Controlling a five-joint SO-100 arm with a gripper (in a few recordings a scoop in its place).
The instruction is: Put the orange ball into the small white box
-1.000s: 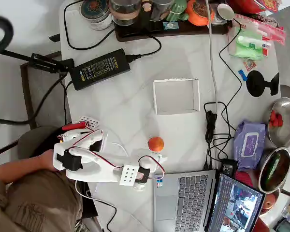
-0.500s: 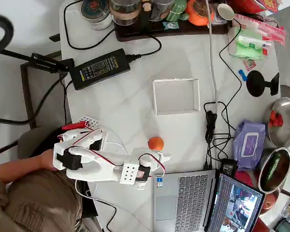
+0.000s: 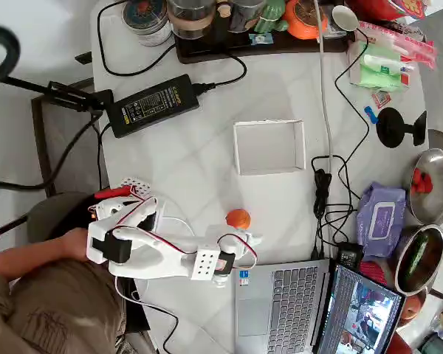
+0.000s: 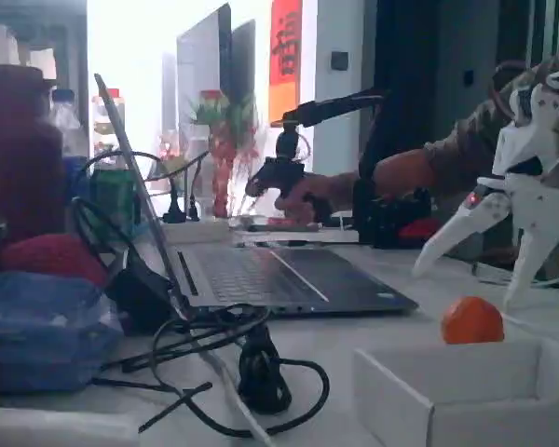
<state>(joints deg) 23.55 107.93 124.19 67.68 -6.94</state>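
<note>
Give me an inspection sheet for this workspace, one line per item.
Surface: white marble-look table.
Job's things: orange ball on the table, outside the small white box.
Clutter: black power adapter, laptop, wipes pack, metal bowls.
Grippers: gripper open, beside the ball, not touching it.
Cables: black cables looped right of the box.
Surroundings: a person's arm at the lower left.

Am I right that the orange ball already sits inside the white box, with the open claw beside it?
No. The overhead view shows the ball on the bare table, outside the white box. The open claw is beside it.
</note>
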